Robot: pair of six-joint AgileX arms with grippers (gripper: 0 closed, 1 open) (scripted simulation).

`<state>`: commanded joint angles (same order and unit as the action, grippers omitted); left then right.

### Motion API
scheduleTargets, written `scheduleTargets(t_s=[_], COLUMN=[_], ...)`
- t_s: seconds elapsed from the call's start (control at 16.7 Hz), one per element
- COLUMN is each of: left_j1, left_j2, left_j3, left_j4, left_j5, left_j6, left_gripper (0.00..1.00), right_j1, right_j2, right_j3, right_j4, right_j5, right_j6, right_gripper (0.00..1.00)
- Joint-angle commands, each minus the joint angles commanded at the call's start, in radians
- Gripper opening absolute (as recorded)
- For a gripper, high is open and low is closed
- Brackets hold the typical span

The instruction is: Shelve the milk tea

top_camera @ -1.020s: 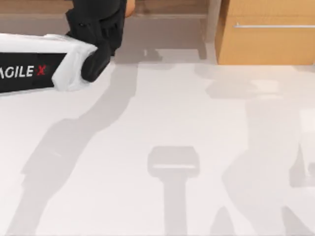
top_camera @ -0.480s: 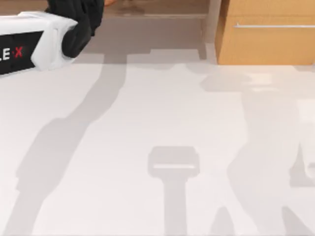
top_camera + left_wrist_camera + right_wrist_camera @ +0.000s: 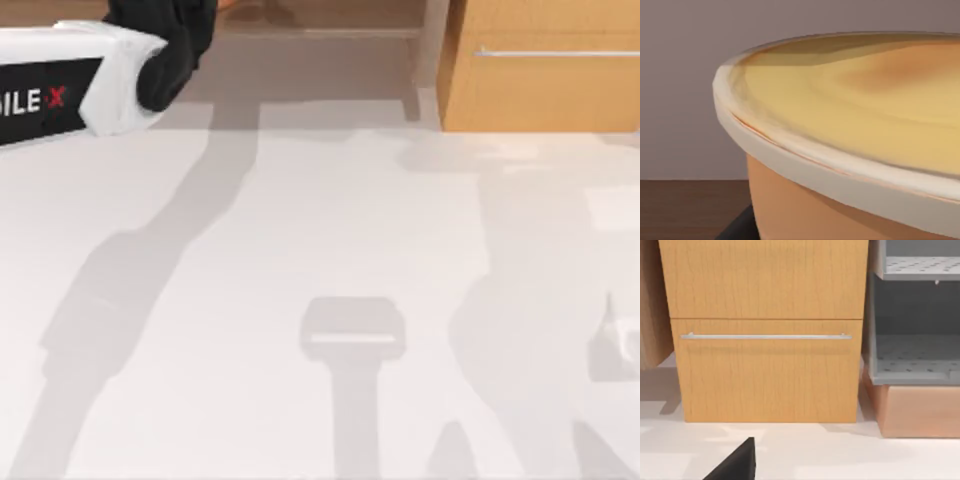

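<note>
- Left claw, at the worktop's far left: state cannot be told.
- Orange-tan, yellow-lidded milk tea cup: may tip if released unseated.

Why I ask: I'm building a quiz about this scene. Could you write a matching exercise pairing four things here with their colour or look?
Things:
1. milk tea lid
2. cabinet
3. shelf
4. table

Looks:
a. white
b. pale yellow
c. grey, with small holes
d. light wood

Pairs: 1-b, 2-d, 3-c, 4-a.

The left arm reaches across the table's far left corner in the top view.
</note>
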<state>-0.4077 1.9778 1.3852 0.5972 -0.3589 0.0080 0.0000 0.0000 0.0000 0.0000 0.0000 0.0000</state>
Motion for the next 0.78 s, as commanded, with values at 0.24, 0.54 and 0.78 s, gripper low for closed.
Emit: scheduleTargets(t_s=[0.24,0.54,0.78], left_j1=[0.015,0.024,0.024], left_j2=[0.069,0.097,0.097], left_j3=[0.053,0.076,0.076], left_j4=[0.016,0.023,0.023], left_j5=[0.015,0.023,0.023], left_j6=[-0.001,-0.002,-0.002], left_gripper=[0.00,0.00,0.30], right_j1=[0.000,0.000,0.000], right_j2=[0.000,0.000,0.000], right_j3=[0.000,0.000,0.000], right_j4=[0.000,0.000,0.000], right_j5=[0.000,0.000,0.000], right_j6=[0.000,0.000,0.000], right_gripper=[1.00,1.00,1.00])
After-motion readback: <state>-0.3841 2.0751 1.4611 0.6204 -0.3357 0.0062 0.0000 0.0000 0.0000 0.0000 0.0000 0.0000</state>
